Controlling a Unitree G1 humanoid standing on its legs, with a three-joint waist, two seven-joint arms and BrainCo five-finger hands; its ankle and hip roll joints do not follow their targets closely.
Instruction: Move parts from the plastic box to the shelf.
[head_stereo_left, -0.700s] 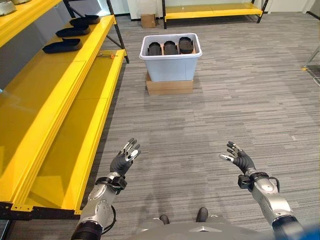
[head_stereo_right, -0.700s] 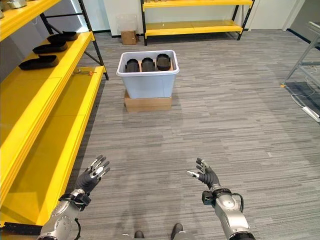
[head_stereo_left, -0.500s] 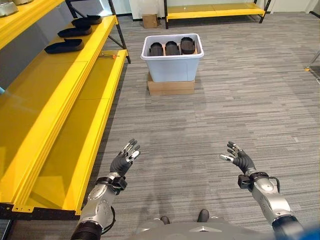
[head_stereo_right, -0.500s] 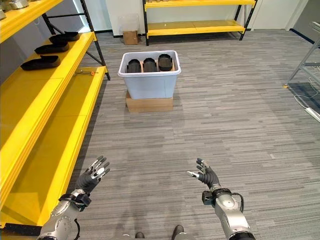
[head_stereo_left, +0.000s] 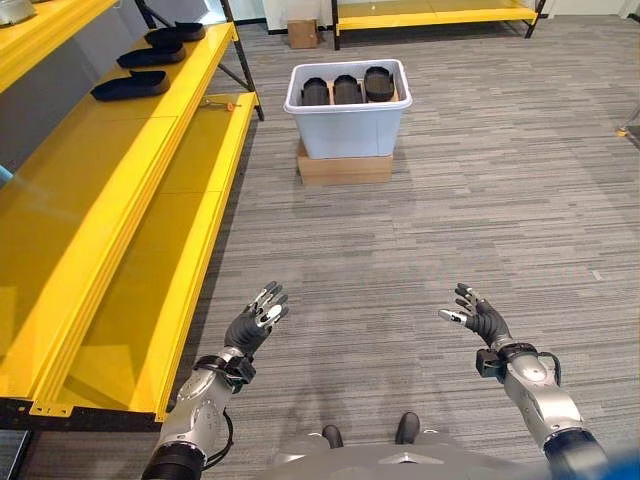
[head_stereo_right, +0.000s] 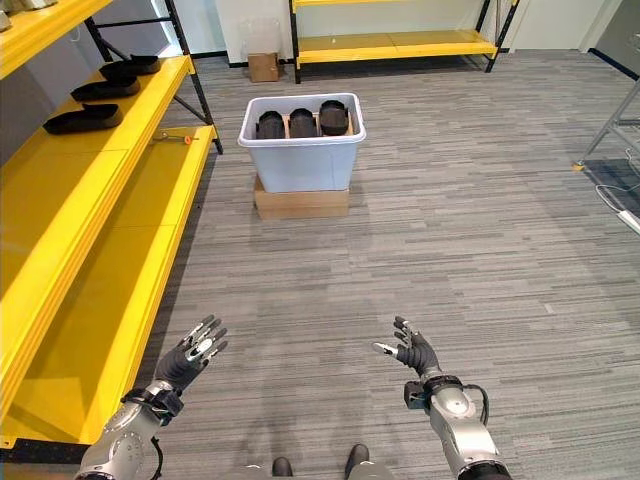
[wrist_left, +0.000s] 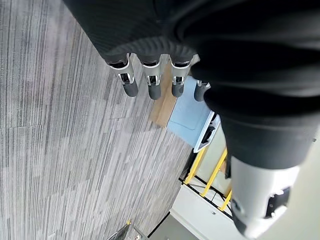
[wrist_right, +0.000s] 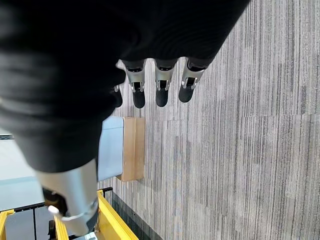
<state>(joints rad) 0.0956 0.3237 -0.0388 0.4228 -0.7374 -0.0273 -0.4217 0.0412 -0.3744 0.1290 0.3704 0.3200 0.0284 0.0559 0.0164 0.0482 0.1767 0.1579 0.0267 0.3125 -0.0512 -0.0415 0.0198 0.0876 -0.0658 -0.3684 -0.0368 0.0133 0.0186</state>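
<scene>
Lay 3 dark rounded parts (head_stereo_left: 345, 89) in a row inside the pale blue-white plastic box (head_stereo_left: 347, 133), itself resting on a flat brown cardboard base (head_stereo_left: 345, 169) on the grey striped carpet (head_stereo_left: 430, 230). Stood well apart from both hands, straight ahead and far up the floor, with the row of parts running side to side across the line of approach. Ran the long yellow metal shelf (head_stereo_left: 110, 220) along the left, its far end near the box, already bearing 3 flat dark parts (head_stereo_left: 128, 86) up at that end.

Hovered low and near: left hand (head_stereo_left: 254, 324) released, fingers straight and spread, holding nothing; right hand (head_stereo_left: 478, 316) likewise released, fingers loosely extended, empty. Sat roughly level with each other, box between their lines and slightly nearer the left one. Judged: box out of reach from here, so walking forward needed before any grasp.
</scene>
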